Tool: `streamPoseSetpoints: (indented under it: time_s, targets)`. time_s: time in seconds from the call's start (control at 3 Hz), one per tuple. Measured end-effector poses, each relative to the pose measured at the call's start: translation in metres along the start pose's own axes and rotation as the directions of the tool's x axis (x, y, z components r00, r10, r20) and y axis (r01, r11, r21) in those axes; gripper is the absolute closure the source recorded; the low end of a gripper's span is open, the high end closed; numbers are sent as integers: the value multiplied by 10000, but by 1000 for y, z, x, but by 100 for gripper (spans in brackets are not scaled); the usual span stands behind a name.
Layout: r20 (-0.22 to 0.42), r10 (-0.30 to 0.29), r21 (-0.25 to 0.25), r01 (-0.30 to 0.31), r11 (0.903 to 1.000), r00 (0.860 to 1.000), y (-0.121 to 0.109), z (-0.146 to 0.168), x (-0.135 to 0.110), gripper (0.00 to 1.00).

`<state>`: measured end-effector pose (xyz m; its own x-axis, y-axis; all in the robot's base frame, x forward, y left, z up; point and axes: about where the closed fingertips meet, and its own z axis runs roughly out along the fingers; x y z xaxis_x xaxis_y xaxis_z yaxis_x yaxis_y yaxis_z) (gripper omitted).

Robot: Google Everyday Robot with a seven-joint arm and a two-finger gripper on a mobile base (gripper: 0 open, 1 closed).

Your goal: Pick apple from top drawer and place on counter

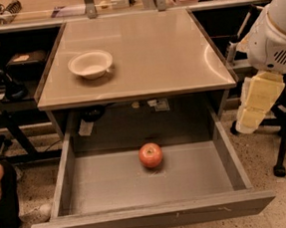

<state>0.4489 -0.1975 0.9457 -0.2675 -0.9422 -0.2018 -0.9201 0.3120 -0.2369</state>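
A small red-orange apple (150, 155) sits on the floor of the open grey top drawer (152, 216), near the middle and towards the back. The drawer is pulled out below the beige counter (148, 55). My gripper (247, 121), cream-yellow, hangs from the white arm (276, 39) at the right. It is outside the drawer's right wall, level with the counter's front right corner and well apart from the apple. It holds nothing that I can see.
A white bowl (90, 64) stands on the counter's left side. A black chair base (280, 139) is on the floor at the right, behind my gripper. A person's hand and leg (0, 198) are at the lower left. Shelving and clutter run behind the counter.
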Motion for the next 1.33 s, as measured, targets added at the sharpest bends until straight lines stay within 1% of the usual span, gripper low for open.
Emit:
streamPoseSetpoints:
  time_s: [0.33,0.67,1.0,1.33]
  targets:
    - [359,53,-181,-46,9998,9993,11,29,-11,0]
    - [984,412,-624,-351,9974,9943,26,93,-37,0]
    - [1533,722,-1201,-540,9913,9855,39,147,-65,0]
    - [1615,735,-1123,-557,9921,9841,37,150,-67,0]
